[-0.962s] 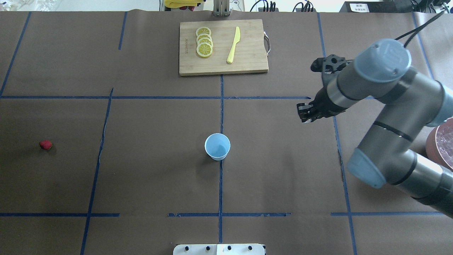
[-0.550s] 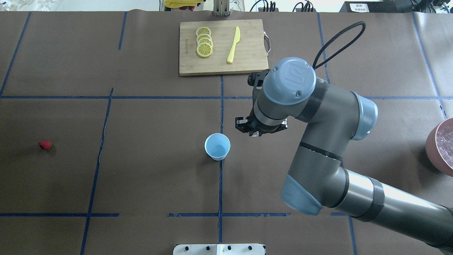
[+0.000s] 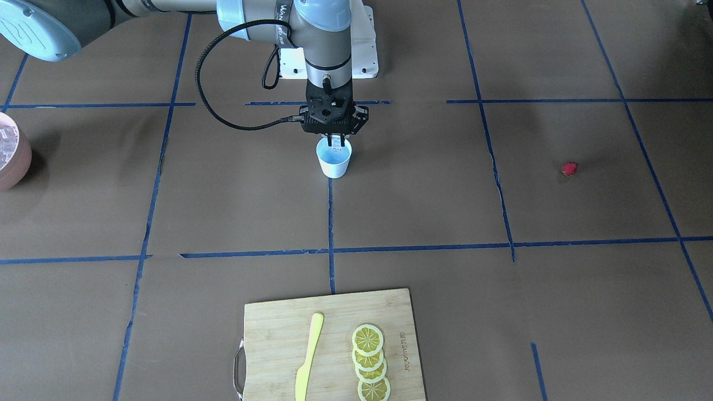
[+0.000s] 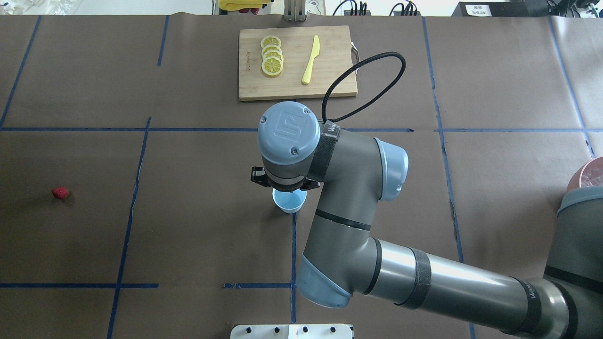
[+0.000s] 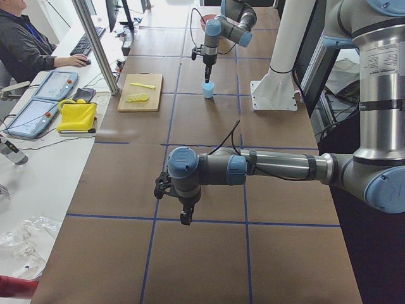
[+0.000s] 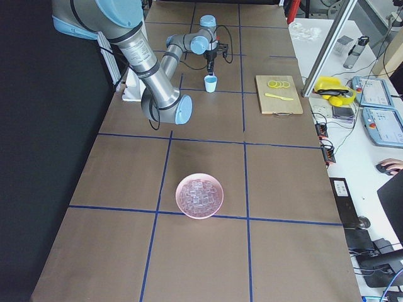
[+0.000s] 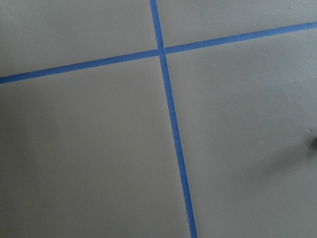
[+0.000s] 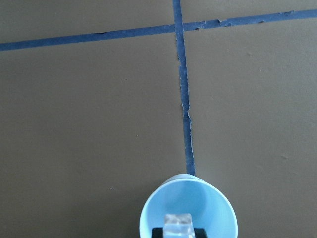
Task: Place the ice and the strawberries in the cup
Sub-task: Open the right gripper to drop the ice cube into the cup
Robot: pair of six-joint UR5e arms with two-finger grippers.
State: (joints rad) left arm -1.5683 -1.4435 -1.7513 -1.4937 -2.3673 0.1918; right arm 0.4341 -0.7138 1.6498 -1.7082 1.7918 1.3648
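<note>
Right gripper (image 3: 336,146): clamped on one ice (image 8: 178,223) cube, poised over cup (image 3: 334,162) mouth, near its rim.
Risk: off-centre release may bounce cube off rim; further descent may tip cup.
Left gripper (image 5: 184,218): open, empty, above table.
Strawberry (image 4: 60,192): on table (image 4: 188,235), well apart from cup.

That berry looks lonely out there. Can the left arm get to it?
Probably yes: the strawberry lies in the open with nothing around it, the left gripper hangs over that same end, and the right gripper holds ice over the cup.
</note>
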